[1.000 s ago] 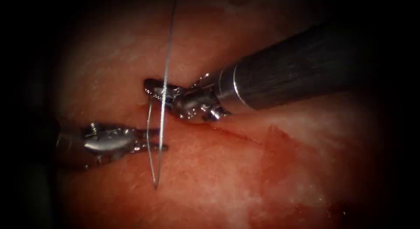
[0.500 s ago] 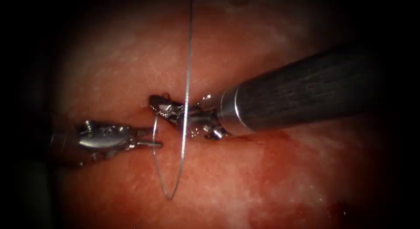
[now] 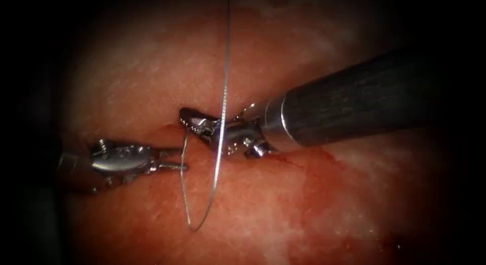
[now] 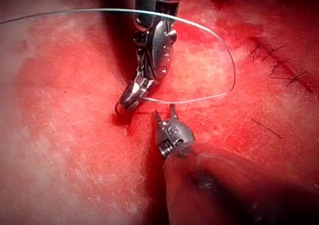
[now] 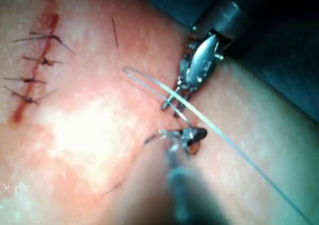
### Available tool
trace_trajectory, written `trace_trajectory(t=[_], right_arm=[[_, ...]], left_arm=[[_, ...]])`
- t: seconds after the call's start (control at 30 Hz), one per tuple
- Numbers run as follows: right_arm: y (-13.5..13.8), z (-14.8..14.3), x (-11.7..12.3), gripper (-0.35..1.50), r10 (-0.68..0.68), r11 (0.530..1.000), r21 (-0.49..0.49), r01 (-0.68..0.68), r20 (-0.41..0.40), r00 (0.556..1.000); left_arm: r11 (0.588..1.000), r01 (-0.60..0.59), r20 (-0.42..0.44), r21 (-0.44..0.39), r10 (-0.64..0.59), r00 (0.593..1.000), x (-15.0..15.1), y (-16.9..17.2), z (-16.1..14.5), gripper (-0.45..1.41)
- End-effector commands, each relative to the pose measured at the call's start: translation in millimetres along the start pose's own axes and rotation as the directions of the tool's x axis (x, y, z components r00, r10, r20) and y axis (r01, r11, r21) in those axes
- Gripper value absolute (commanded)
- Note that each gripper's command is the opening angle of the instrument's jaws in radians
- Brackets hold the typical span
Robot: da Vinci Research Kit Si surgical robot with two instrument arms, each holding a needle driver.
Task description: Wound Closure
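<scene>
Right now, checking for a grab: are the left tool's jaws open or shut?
Open: the left tool shows two separated prongs, with the thread loop passing just beyond their tips.

Left gripper (image 3: 177,160) parted; right gripper (image 3: 188,118) closed.

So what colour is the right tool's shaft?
Dark grey, almost black, shaft with a silver collar; endoscope view.

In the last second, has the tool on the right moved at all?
Yes. The right tool has shifted slightly to the right and down across the tissue, while the left tool stayed put. The thread loop swung right with it.
</scene>
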Motion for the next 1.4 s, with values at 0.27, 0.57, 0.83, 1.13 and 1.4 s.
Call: trace_trajectory(t=[0.27, 0.57, 0.83, 1.13, 1.4], right_arm=[[-1.6, 0.4, -0.4, -0.35, 0.061, 0.998, 0.021, -0.061, 0.012, 0.998], [-1.4, 0.8, -0.9, -0.35, 0.181, 0.982, 0.053, -0.182, 0.031, 0.983], [-1.2, 1.1, -2.2, -0.35, 0.296, 0.952, 0.066, -0.3, 0.053, 0.954], [0.5, 0.9, -2.4, -0.35, 0.342, 0.937, 0.055, -0.344, 0.04, 0.939], [3.7, 0.3, -3.2, -0.35, 0.44, 0.896, 0.046, -0.441, 0.042, 0.897]], left_arm=[[1.0, 0.004, 0.003, -0.003, -0.004, 1.0, -1.1, 0.9, 0.7, 0.0], [1.0, 0.005, 0.006, -0.002, -0.005, 1.0, -1.0, 0.9, 0.8, 0.0], [1.0, 0.005, 0.005, 0.001, -0.005, 1.0, -1.1, 1.0, 0.9, 0.0], [1.0, 0.004, 0.008, 0.008, -0.004, 1.0, -1.2, 1.2, 1.6, -0.01], [1.0, 0.014, 0.007, 0.008, -0.014, 1.0, -1.3, 0.8, 1.9, -0.01]])
